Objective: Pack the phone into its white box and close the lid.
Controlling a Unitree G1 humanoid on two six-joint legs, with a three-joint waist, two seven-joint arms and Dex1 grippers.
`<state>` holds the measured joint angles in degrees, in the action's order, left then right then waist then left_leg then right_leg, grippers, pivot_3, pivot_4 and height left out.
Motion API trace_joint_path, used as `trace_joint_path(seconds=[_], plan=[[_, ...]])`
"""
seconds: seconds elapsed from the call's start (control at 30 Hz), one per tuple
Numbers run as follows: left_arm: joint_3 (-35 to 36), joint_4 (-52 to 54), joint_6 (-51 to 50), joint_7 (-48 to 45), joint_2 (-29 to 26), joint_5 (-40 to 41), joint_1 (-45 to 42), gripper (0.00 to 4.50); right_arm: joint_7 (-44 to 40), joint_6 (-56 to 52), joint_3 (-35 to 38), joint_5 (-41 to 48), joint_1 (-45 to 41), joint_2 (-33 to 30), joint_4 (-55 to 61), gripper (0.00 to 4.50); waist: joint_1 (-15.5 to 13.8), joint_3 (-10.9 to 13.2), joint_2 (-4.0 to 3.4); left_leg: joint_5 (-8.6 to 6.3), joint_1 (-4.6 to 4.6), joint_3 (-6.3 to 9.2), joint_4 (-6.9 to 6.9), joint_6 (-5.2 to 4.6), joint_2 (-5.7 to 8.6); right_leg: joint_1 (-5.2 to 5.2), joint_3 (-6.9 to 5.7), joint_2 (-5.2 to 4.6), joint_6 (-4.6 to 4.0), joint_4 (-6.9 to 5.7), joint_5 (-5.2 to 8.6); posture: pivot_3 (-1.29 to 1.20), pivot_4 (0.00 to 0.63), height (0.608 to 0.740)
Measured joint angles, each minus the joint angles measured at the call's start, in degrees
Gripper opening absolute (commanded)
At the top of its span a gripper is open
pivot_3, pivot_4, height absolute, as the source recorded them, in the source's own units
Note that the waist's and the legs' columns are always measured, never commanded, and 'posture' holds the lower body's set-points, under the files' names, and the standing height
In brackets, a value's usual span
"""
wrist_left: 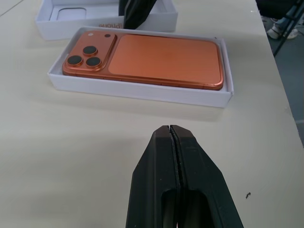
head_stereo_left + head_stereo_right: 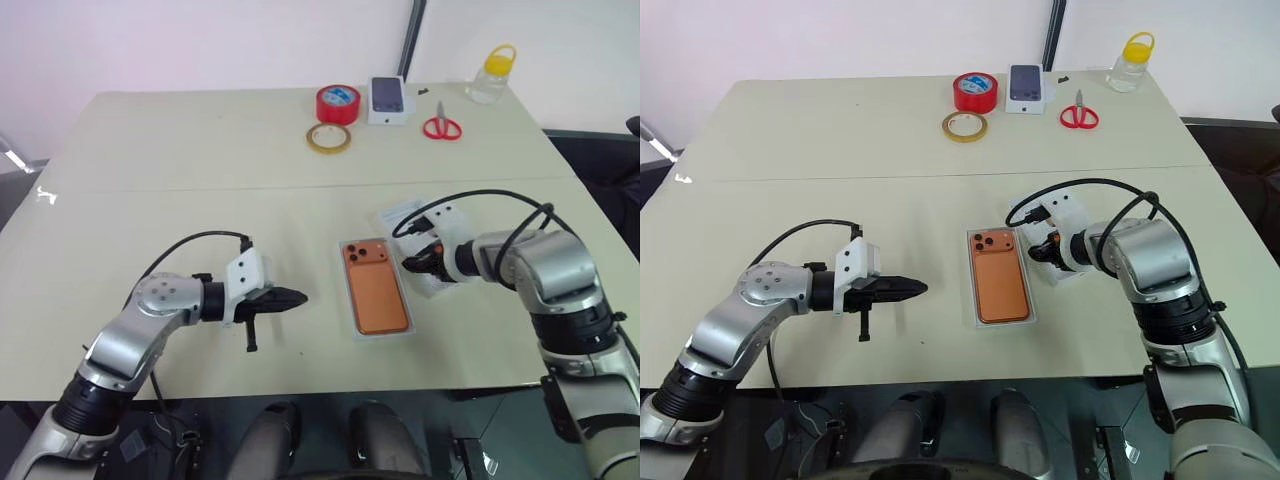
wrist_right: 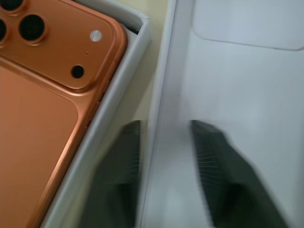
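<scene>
Beside the phone [image 2: 376,288], right hand [image 3: 164,156] straddles the lid [image 3: 228,95] wall.

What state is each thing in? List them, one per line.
Phone: in the box, lenses up.
Box: uncovered.
Lid: off, beside the box, hollow up.
Left gripper: fingers shut, empty.
Right gripper: at the lid's wall.
Scissors: closed.
Jar: capped.

I see the phone [image 2: 375,288] lying in the white box [image 2: 352,322] at centre frame on the worktop [image 2: 200,150]. The lid [image 2: 395,215] sits just right of it. The left tool [image 2: 290,298] is left of the box; the right tool [image 2: 412,262] straddles the lid's near wall.
</scene>
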<state>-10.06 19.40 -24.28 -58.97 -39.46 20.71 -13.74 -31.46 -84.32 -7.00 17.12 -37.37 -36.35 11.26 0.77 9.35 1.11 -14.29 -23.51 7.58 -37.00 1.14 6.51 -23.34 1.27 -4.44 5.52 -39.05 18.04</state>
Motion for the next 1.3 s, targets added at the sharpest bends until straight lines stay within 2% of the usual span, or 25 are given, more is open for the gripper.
trace_joint_path(seconds=[0.23, 0.37, 0.47, 0.53, 0.6, 0.67, 0.73, 0.8, 0.9, 1.03, 1.13, 1.23, 1.3], plan=[[0.20, 0.00, -0.02, 0.61, 0.15, -0.03, 0.76, 0.02, 2.16, -1.46, 1.02, 0.19, -1.22, 0.44, -0.03, 0.05, 0.05, 0.00, -0.01, 0.00, 0.00, 0.00, 0.01, 0.00, 0.00, -0.02, 0.00, 0.00, 0.00, -0.01, 0.00, 0.00, 0.150, 0.740], [3.39, -1.31, -0.10, 2.91, 0.21, 0.30, 1.61, 0.02, 1.86, -3.27, 8.76, 3.24, -6.23, 3.89, -0.31, 0.05, 0.32, 0.06, -0.11, 0.00, 0.00, -0.01, 0.03, -0.01, -0.02, -0.07, 0.02, 0.03, 0.00, -0.07, 0.00, 0.00, 0.150, 0.740], [8.59, -4.87, -0.24, 6.16, 0.68, 1.09, 1.39, 0.02, 2.24, -7.11, 22.01, 14.17, -12.85, 12.42, -0.68, 0.05, 0.43, 0.06, -0.13, -0.01, 0.03, 0.00, 0.10, -0.02, -0.12, -0.08, 0.01, 0.13, -0.02, -0.08, -0.01, 0.00, 0.150, 0.740], [10.79, -6.68, -0.27, 7.71, 0.83, 1.22, 0.51, 0.02, 4.98, -7.71, 25.78, 23.99, -13.89, 15.80, -1.05, 0.05, 0.20, 0.06, -0.11, -0.01, 0.03, 0.02, 0.10, -0.01, -0.12, -0.05, -0.02, 0.13, -0.02, -0.06, -0.01, 0.00, 0.150, 0.740], [12.78, -8.61, -0.26, 9.01, 0.85, 1.24, -0.35, 0.02, 11.92, -7.77, 27.97, 35.90, -13.15, 19.81, -3.52, 0.05, 0.03, 0.06, -0.12, 0.01, 0.02, 0.01, 0.06, 0.00, -0.04, -0.03, -0.02, 0.04, -0.02, -0.05, -0.01, 0.00, 0.150, 0.740], [13.72, -10.23, -0.28, 9.85, 0.91, 1.24, -1.62, 0.02, 23.40, -6.92, 28.27, 51.29, -11.07, 23.19, -6.92, 0.05, 0.02, 0.06, -0.12, 0.01, 0.01, 0.00, 0.02, 0.00, -0.01, -0.02, -0.02, 0.00, -0.02, -0.05, -0.01, 0.00, 0.150, 0.740], [14.01, -10.54, -0.38, 10.51, 1.05, 1.26, -2.50, 0.02, 38.79, 0.19, 22.47, 72.40, -5.74, 22.24, -7.83, 0.05, -0.04, 0.07, -0.11, 0.01, 0.00, 0.00, 0.02, -0.01, 0.00, 0.01, -0.03, -0.05, -0.01, -0.01, -0.01, 0.00, 0.150, 0.740], [14.23, -10.76, -0.50, 10.76, 1.13, 1.27, -3.02, 0.02, 52.42, 8.81, 15.98, 87.28, 1.00, 23.17, -5.72, 0.05, 0.48, 0.07, -0.12, 0.01, -0.01, -0.04, 0.03, -0.02, -0.01, -0.01, 0.01, -0.05, -0.01, -0.01, -0.01, 0.00, 0.150, 0.740], [13.79, -10.42, -0.62, 10.79, 1.58, 1.27, -3.16, 0.02, 65.90, 18.34, 11.21, 93.05, 9.99, 30.46, 0.54, 0.05, 1.59, 0.06, -0.14, 0.01, 0.01, -0.03, 0.04, -0.03, -0.05, -0.08, 0.02, 0.03, 0.00, -0.19, 0.00, 0.00, 0.150, 0.740], [11.71, -9.24, -1.25, 10.62, 2.66, 1.22, -4.13, 0.02, 78.55, 25.16, 9.08, 94.28, 16.48, 33.58, 5.63, 0.05, 1.76, 0.05, -0.17, 0.01, 0.06, -0.01, 0.04, -0.05, -0.05, -0.06, 0.04, 0.06, 0.00, -0.21, 0.00, 0.00, 0.150, 0.740], [9.72, -9.17, -1.55, 10.61, 3.78, 0.98, -4.88, 0.02, 83.07, 27.36, 9.19, 94.63, 17.91, 33.73, 6.97, 0.86, 1.78, 0.05, -0.19, 0.01, 0.07, -0.01, 0.03, -0.04, -0.06, -0.06, 0.04, 0.09, 0.00, -0.22, 0.00, 0.00, 0.150, 0.740], [6.28, -9.44, -1.68, 10.46, 5.82, 0.14, -7.63, 0.02, 84.07, 27.46, 9.45, 94.60, 17.65, 31.75, 7.06, 2.31, 1.72, 0.05, -0.19, 0.01, 0.07, -0.01, 0.02, -0.04, -0.06, -0.04, 0.04, 0.10, 0.00, -0.19, 0.00, 0.00, 0.150, 0.740], [3.89, -10.18, -1.65, 10.31, 7.20, -0.71, -9.63, 0.02, 82.36, 25.47, 9.33, 94.64, 15.32, 26.50, 6.06, 3.33, 1.69, 0.05, -0.19, -0.01, 0.07, -0.03, -0.02, -0.09, -0.02, 0.00, 0.05, 0.08, 0.00, -0.17, -0.01, 0.00, 0.150, 0.740]])
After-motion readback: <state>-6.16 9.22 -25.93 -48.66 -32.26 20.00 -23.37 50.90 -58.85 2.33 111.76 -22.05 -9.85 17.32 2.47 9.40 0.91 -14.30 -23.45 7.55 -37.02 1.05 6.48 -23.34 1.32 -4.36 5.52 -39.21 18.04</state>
